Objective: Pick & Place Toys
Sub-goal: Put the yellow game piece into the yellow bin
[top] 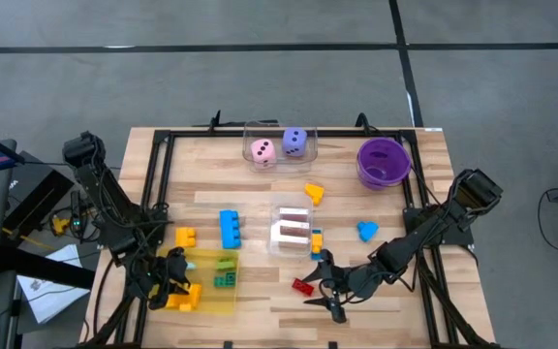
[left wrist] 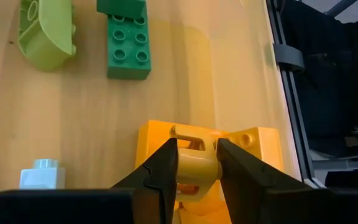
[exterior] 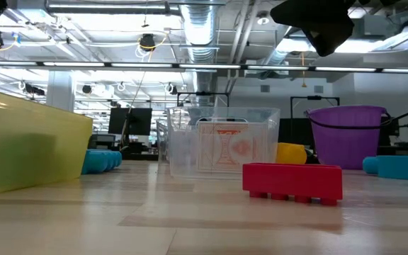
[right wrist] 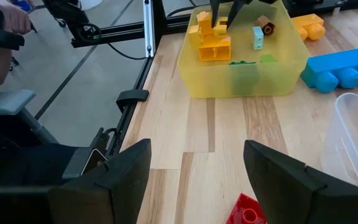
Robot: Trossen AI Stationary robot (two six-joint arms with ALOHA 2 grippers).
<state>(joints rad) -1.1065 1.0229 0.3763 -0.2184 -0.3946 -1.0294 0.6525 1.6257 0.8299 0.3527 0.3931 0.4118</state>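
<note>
Left gripper point(left wrist: 196, 165) inside yellow translucent tray point(top: 223, 302), fingers point(left wrist: 160, 177) pinched on yellow studded brick point(left wrist: 194, 163). Green brick point(left wrist: 128, 40), lime curved piece point(left wrist: 45, 31) nearby. Right gripper point(right wrist: 197, 168) well above wooden table point(top: 260, 189), fingers half apart, holding nothing, red brick point(exterior: 292, 180) beneath. Farther off: blue brick point(top: 230, 229), clear card box point(top: 294, 228), dotted dice point(top: 263, 151), purple bowl point(top: 384, 162).

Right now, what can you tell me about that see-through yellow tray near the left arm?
The yellow tray is a translucent, plastic-looking rectangular bin with upright walls, sitting flat on the wooden table near its front left edge. Inside lie green bricks, a pale green curved piece, a small light blue piece and a yellow brick. The left gripper reaches into it, shut on a yellow piece.
</note>
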